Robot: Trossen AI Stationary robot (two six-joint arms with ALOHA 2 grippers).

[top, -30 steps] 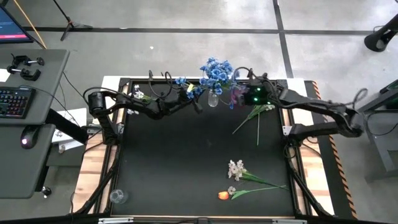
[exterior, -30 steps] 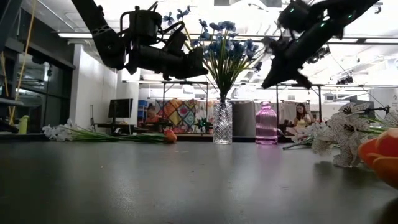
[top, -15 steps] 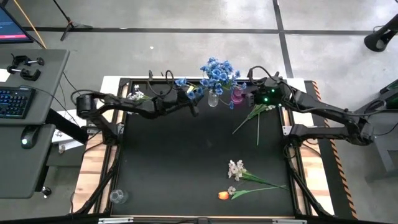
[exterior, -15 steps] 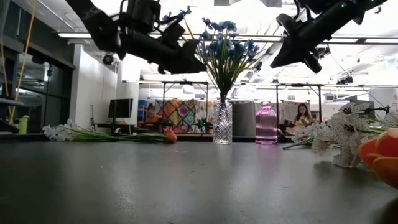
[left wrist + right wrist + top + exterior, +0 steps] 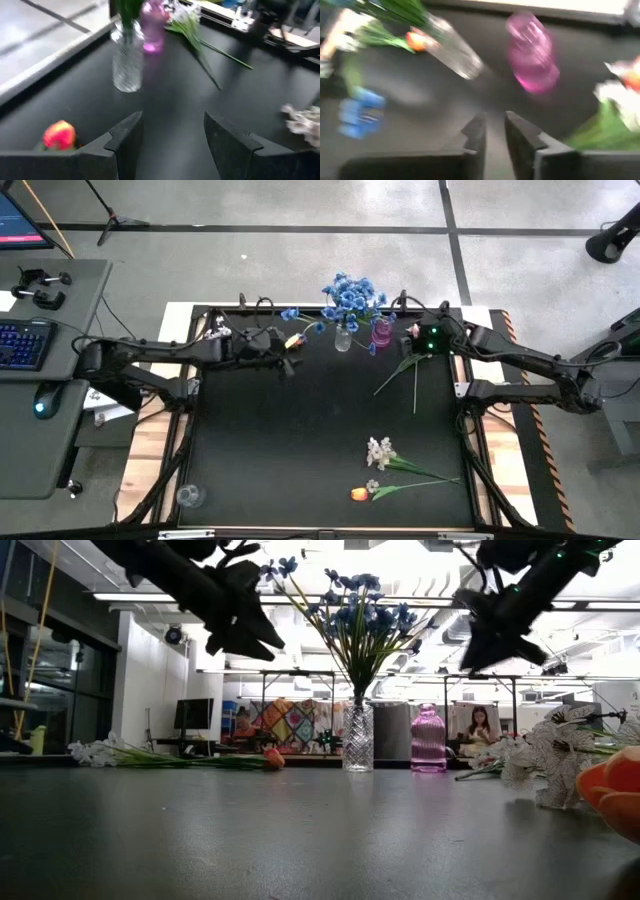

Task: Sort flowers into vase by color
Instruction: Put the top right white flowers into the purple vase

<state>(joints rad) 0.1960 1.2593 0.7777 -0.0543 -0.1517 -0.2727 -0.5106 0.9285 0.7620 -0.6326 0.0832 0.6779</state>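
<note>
A clear vase (image 5: 343, 340) at the far edge holds bushy blue flowers (image 5: 350, 294); one blue spray (image 5: 290, 312) leans out to the left. A pink vase (image 5: 382, 332) stands right of it. My left gripper (image 5: 172, 122) is open and holds nothing. It hovers left of the clear vase, near an orange tulip (image 5: 293, 340). My right gripper (image 5: 495, 125) hangs right of the pink vase, its fingers a narrow gap apart with nothing between them. White flowers (image 5: 405, 365) lie on the table below it.
A white spray (image 5: 379, 450) and an orange tulip (image 5: 360, 493) lie near the front edge. More white flowers (image 5: 222, 332) lie at the far left. A small clear glass (image 5: 190, 496) stands at the near left corner. The black table's middle (image 5: 300, 430) is bare.
My left gripper has let go of the blue spray, which stays leaning in the clear vase. It has drawn back toward the table's left edge, risen and tipped downward from near level. My right gripper has backed away from the vases toward the right edge.
</note>
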